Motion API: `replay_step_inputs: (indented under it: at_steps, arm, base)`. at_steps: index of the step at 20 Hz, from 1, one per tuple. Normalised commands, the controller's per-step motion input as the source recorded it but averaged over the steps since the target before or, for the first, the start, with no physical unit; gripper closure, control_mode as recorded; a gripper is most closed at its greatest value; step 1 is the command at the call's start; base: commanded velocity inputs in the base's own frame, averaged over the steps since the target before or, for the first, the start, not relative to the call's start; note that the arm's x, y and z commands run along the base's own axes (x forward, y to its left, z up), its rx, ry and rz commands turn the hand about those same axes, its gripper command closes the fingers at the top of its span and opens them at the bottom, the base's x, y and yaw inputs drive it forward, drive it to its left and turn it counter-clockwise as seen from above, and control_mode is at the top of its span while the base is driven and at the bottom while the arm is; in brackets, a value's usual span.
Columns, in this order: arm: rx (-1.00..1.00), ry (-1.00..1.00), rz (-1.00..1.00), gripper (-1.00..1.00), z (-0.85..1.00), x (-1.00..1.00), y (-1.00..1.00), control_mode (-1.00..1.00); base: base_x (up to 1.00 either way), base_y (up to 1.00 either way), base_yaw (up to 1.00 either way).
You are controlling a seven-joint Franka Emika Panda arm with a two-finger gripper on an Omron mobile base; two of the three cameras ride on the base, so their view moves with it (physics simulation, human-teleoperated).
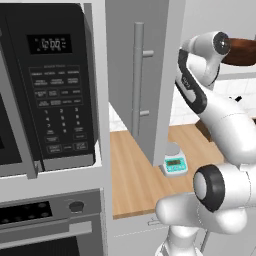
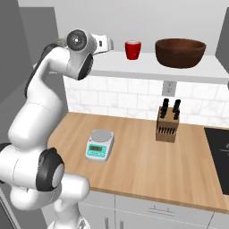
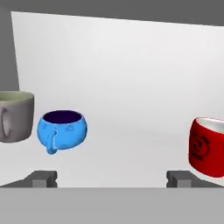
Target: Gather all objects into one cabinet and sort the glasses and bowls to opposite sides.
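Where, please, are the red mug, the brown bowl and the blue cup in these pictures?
red mug (image 2: 133, 50): right base view, middle of its side wall.
brown bowl (image 2: 180, 54): right base view, front of its outer wall.
blue cup (image 3: 65, 132): hand view, middle of its rounded body.

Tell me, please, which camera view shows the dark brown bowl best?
The right base view: the dark brown bowl stands whole on the white shelf, right of the red mug. In the left base view, a sliver of the bowl peeks out behind the arm at the picture's right edge.
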Motion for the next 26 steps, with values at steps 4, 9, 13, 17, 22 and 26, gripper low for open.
replay_step_inputs:
  at_steps: [4,9,13,17,22,26]
  arm:
    - [0.0,0.0,-0.05,-1.0,0.55,0.37,-0.27,-1.0]
    - [0.0,-0.09,-0.01,-1.0,-0.05,-0.07,-0.48,-1.0]
    - [0.04,-0.17,0.0,-1.0,-0.45,-0.18,-0.58,-1.0]
    - [0.06,-0.12,-0.02,-1.0,-0.27,-0.05,-0.39,-1.0]
    - [0.03,-0.07,-0.08,-1.0,-0.03,0.0,-0.29,-1.0]
    - [0.03,-0.01,-0.03,-1.0,0.0,0.0,-0.23,-1.0]
  base:
    - [0.0,0.0,0.0]
    - [0.0,0.0,0.0]
    - [0.0,0.0,0.0]
    - [0.0,0.0,0.0]
    - [0.0,0.0,0.0]
    - [0.0,0.0,0.0]
